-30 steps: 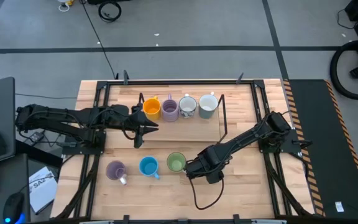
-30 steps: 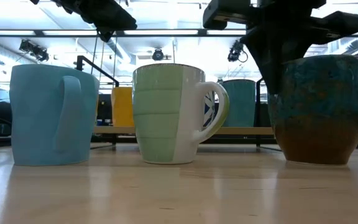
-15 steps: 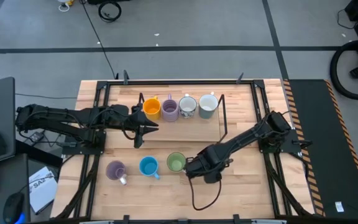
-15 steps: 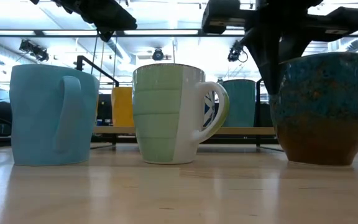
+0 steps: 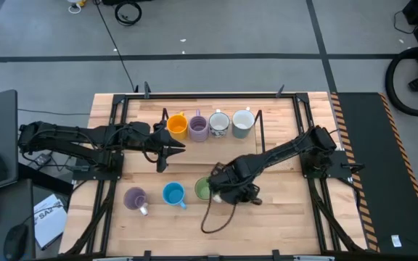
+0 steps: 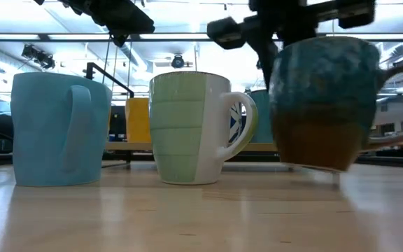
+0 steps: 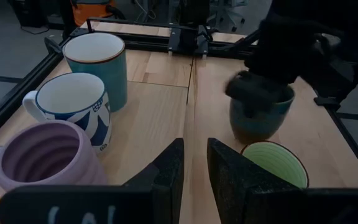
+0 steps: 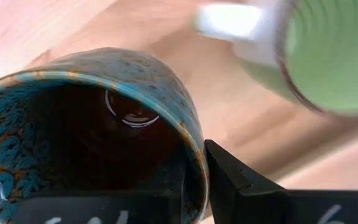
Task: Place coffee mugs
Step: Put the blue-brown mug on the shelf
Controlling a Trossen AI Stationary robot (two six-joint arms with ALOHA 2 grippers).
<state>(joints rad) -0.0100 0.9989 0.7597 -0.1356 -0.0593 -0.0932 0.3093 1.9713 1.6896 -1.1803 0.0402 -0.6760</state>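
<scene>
Right gripper [image 5: 227,190] is clamped on the rim of the dark brown-and-teal mug [image 6: 320,105], one finger inside the cup and one outside. From the low camera I see that mug tilted and off the counter [image 5: 281,217], just right of the green mug [image 6: 191,127], with the blue mug [image 6: 58,129] further left. Lavender mug [image 5: 135,198] sits left of the blue one. Orange, purple, patterned white and teal mugs line the far row. Left gripper [image 5: 167,154] hangs near the orange mug [image 5: 178,126], fingers a crack apart, holding nothing.
</scene>
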